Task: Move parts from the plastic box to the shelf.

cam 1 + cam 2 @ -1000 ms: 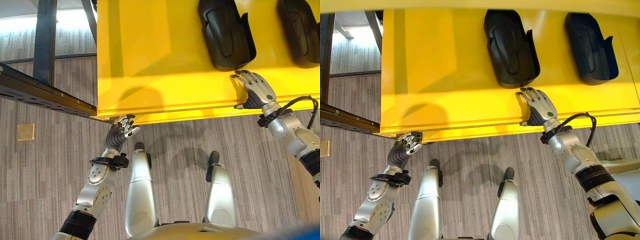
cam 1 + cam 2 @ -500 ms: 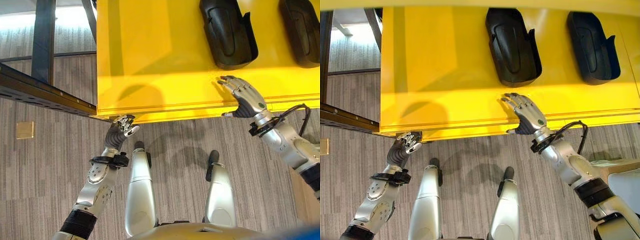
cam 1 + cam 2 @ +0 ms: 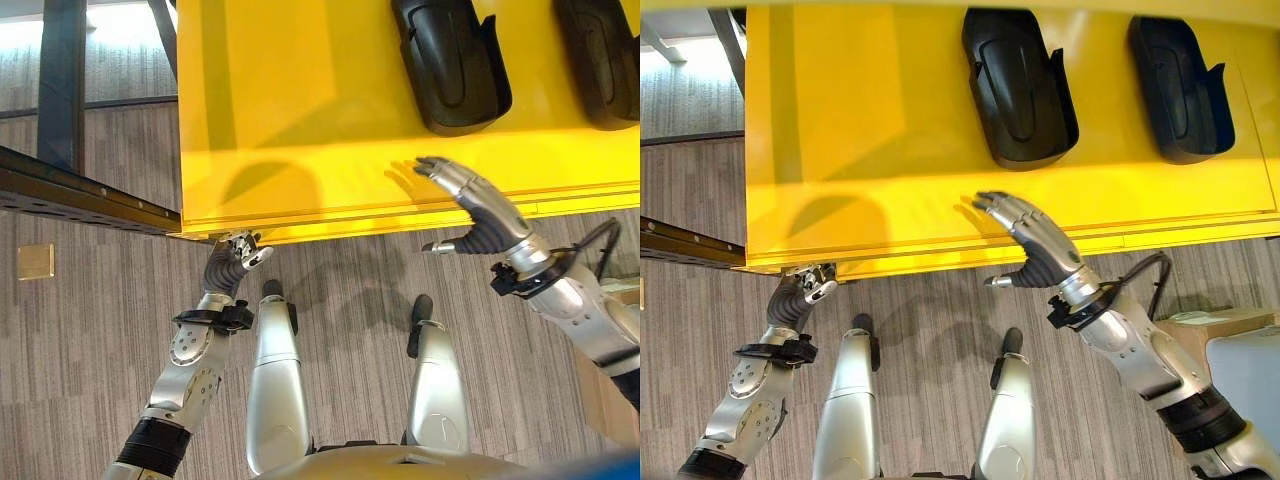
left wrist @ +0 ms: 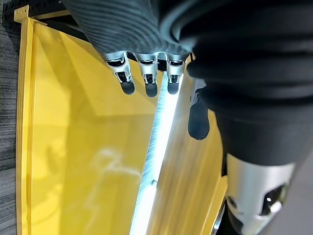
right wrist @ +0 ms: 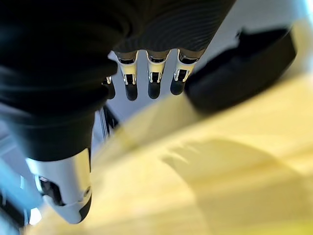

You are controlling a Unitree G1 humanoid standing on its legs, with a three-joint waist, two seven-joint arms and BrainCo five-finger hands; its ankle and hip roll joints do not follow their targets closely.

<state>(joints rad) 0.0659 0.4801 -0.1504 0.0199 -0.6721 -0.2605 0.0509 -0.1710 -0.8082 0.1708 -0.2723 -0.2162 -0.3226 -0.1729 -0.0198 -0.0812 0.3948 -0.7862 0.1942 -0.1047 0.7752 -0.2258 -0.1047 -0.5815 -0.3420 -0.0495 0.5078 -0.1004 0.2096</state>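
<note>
Right hand (image 3: 1040, 248) open, empty, over yellow shelf (image 3: 870, 150) front edge; nearest black part (image 3: 1018, 88) lies on shelf just beyond its fingertips, long axis pointing away; left hand (image 3: 800, 293) relaxed open at shelf's corner, farther off

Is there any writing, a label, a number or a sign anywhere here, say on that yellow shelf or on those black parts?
None that can be read.
Yellow shelf: plain, no print or label.
Two black parts: moulded shapes, no lettering shows.
Right hand, open above the shelf's front edge, and left hand, at its near corner: no markings legible.
Small tan square on the floor: blank as far as it shows.
</note>
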